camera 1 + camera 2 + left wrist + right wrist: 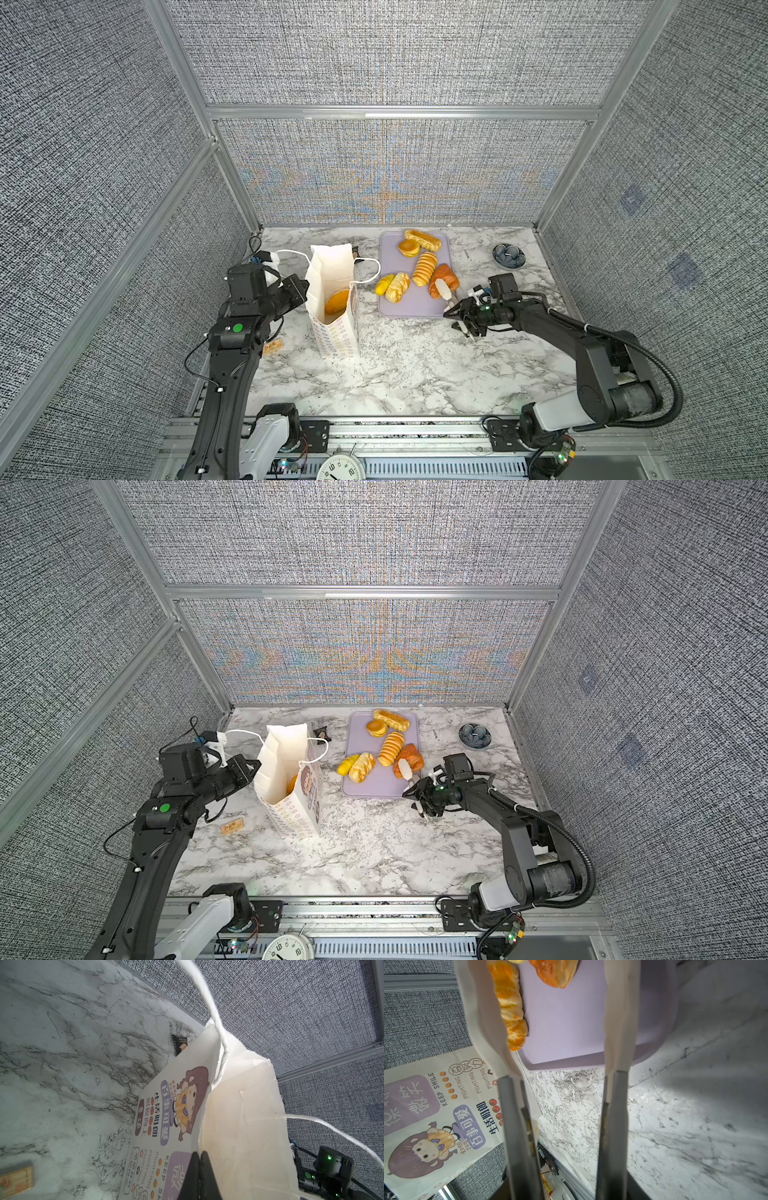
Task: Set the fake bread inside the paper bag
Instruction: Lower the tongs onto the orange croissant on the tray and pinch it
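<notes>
The paper bag (pixel 337 336) stands up tall, left of the middle in both top views. The left gripper (pixel 199 1154) is pinched tight on the bag's left edge. One orange bun (pixel 336 302) sits inside the bag. Six more pieces of fake bread (pixel 424 269) lie on the lavender tray (pixel 411 305), right of the bag. The right gripper (pixel 451 307) hangs at the tray's lower right corner, partly open, holding nothing.

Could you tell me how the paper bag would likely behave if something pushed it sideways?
Probably tips easily: the paper bag stands tall and narrow, with one bun visible inside. Its thin walls look creased, so it is likely floppy. The left gripper, shut on its rim, should steady it.
</notes>
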